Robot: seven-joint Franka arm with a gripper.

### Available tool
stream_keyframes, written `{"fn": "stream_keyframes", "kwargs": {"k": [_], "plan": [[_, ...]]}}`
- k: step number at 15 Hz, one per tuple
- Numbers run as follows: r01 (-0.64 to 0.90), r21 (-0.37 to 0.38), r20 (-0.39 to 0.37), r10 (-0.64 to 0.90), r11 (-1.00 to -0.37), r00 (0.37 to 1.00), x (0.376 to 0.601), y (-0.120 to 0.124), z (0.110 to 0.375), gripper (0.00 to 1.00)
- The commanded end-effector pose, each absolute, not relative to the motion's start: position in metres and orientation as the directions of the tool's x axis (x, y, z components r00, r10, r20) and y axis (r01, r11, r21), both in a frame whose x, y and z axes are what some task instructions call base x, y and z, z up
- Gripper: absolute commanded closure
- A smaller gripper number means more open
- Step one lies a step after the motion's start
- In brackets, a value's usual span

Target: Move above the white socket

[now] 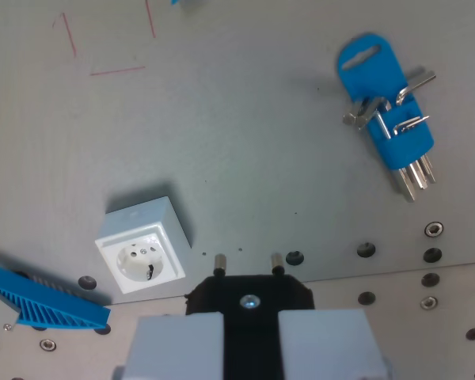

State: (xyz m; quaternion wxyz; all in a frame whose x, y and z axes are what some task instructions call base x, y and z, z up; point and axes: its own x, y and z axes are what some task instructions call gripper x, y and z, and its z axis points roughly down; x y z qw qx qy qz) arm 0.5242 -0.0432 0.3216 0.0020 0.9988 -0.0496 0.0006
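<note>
Wrist view: a black plug [249, 294] is pinched by the end effector [250, 321]; alignment over the white socket [140, 248], offset toward the wrist view's left, is still required.

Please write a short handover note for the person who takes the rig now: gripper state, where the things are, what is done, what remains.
Gripper: jaws shut on a black plug, its two pins pointing up in the wrist view.
White socket: on the table, toward the wrist view's left of the plug.
Blue hex key holder: upper right, not involved.
Done: plug is held.
Left: shift left until the plug is above the socket.
</note>
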Motion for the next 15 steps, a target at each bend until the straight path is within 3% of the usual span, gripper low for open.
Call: {"fn": "stream_keyframes", "kwargs": {"k": [1, 15], "plan": [[-0.100, 0.004, 0.001, -0.100, -0.995, 0.995, 0.5240, -0.0433, 0.3216, 1.00], [-0.061, 0.002, 0.025, -0.061, -0.998, 0.998, 0.5173, -0.0384, 0.3117, 1.00]]}}
